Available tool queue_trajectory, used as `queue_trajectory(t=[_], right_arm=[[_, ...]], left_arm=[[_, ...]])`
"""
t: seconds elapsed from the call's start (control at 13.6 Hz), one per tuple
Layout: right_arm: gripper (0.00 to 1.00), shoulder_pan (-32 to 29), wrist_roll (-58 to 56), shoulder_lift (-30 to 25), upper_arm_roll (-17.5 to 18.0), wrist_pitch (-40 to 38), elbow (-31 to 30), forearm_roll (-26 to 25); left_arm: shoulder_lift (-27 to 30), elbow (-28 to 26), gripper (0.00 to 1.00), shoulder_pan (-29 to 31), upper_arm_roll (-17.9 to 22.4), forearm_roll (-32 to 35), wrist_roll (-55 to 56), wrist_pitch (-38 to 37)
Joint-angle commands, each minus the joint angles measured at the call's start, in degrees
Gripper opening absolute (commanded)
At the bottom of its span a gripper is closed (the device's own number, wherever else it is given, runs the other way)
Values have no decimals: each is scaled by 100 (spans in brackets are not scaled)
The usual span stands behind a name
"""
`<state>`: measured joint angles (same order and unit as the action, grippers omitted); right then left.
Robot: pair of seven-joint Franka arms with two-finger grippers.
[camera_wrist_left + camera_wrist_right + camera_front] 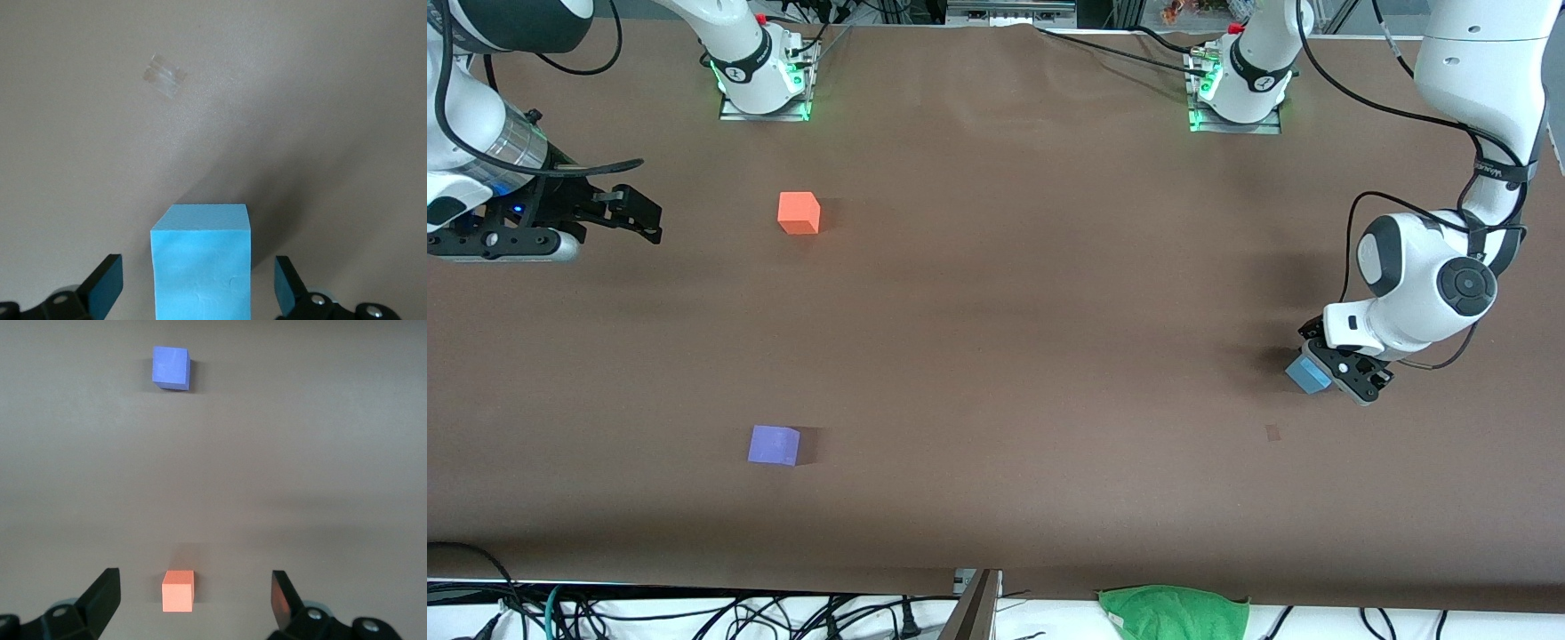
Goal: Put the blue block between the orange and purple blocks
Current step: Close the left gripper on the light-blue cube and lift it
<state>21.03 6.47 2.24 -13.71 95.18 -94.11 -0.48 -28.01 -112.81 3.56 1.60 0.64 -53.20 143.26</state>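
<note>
at the right arm's end of the table, the right gripper [636, 218] up in the air, waiting, fingers spread wide with nothing between them, pointing almost straight down at the table. seen through its wrist view, two dark fingertips [103, 593] well apart, the orange block [178, 591] framed in the gap between them but down on the table, untouched, and the purple block [171, 367] further along the same line. next along the table, the orange block [799, 213] resting flat on the brown table [1005, 311], toward the robots' bases, close to the right arm's mount. nearer to the front camera and almost straight in line with it, the purple block [774, 444], well apart from the orange one, bare brown surface between the two. across the wide middle of the table, only the brown cover. toward the left arm's end, the blue block [1308, 374] sitting on the table, well apart from both other cubes. right at it, the left gripper [1325, 364] lowered, fingers spread to either side of the cube. in the left wrist view, the blue block [201, 260] centred between the fingertips [105, 287], a clear gap on each side, neither pad touching it. a small clear scrap of tape [164, 75] on the table just past the cube.
</note>
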Motion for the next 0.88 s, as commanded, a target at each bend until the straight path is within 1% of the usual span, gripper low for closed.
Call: queue_trajectory(t=[0.0, 0.52, 0.59, 0.66, 0.74, 0.81], right_arm=[[100, -20, -84, 39, -1, -114, 138, 5], [100, -20, -84, 39, -1, -114, 138, 5], [100, -20, -84, 39, -1, -114, 138, 5], [100, -20, -84, 39, -1, -114, 138, 5], [100, -20, -84, 39, -1, -114, 138, 5], [100, -20, -84, 39, -1, -114, 138, 5]], left_arm=[[-100, 49, 100, 39, -11, -55, -173, 88], [-266, 58, 100, 48, -11, -125, -173, 88], [-275, 58, 93, 48, -11, -134, -165, 88], [-267, 58, 69, 48, -11, -134, -165, 88], [-249, 58, 30, 48, -11, -143, -147, 53], [-249, 75, 12, 48, -11, -143, -138, 44]])
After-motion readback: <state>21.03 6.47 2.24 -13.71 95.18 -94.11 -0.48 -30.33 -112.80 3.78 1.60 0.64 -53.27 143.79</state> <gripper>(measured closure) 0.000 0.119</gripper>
